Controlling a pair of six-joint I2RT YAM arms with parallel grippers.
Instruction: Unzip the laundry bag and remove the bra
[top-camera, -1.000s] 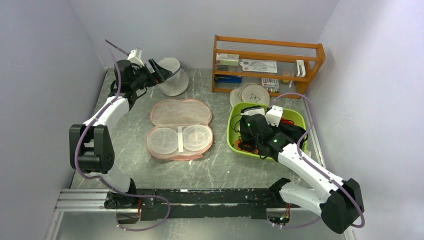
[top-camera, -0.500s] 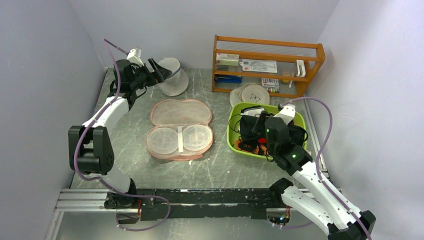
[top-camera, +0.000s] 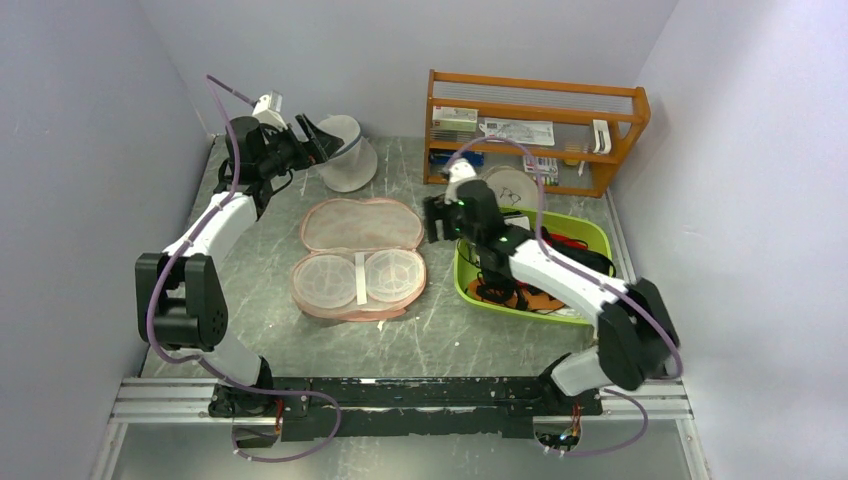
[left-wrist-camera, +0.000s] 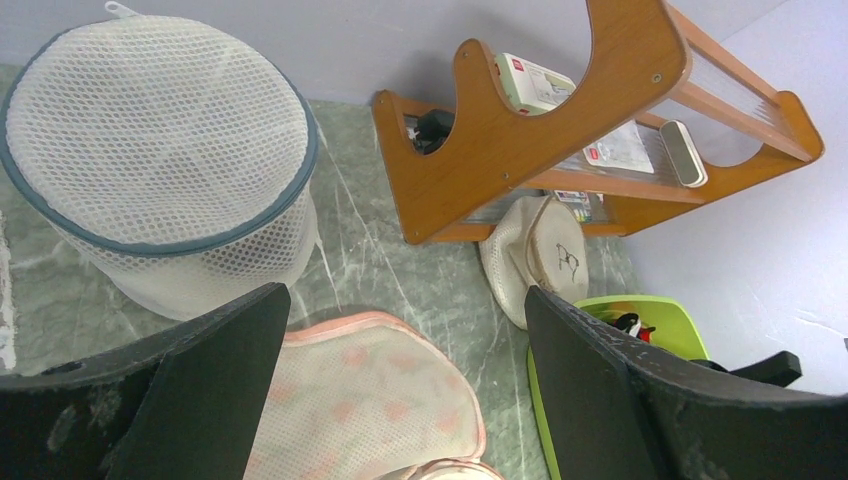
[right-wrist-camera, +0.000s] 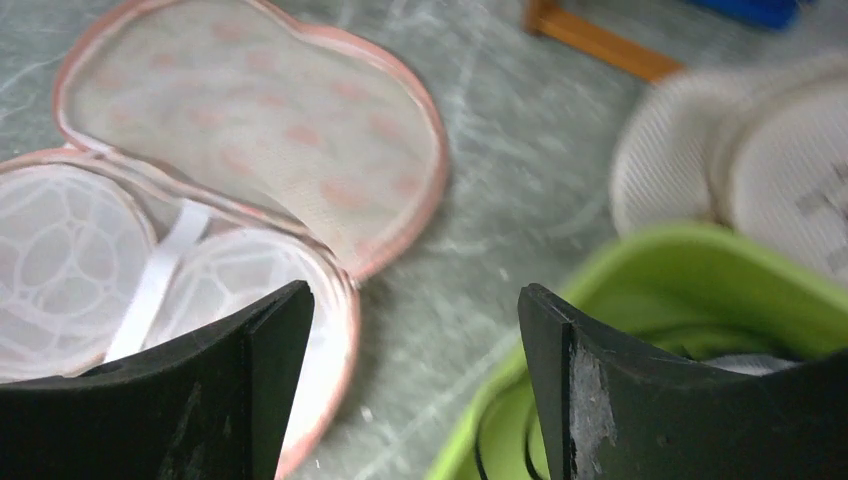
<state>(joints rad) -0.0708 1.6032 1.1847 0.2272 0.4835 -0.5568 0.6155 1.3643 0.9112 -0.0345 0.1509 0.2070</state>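
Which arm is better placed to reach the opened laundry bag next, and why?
Probably right. The right gripper hovers open beside the lid of the laundry bag, at the edge of the green bin; the left gripper, also open, sits farther back beside the white mesh bag.

Soft, even light fills the booth, casting only faint shadows on the table (top-camera: 440, 320). The overhead and left wrist views are sharp, except for the moving right arm, blurred in the overhead view. The right wrist view is motion-blurred: the laundry bag (right-wrist-camera: 250, 130) looks soft, the green bin (right-wrist-camera: 680, 250) smeared.
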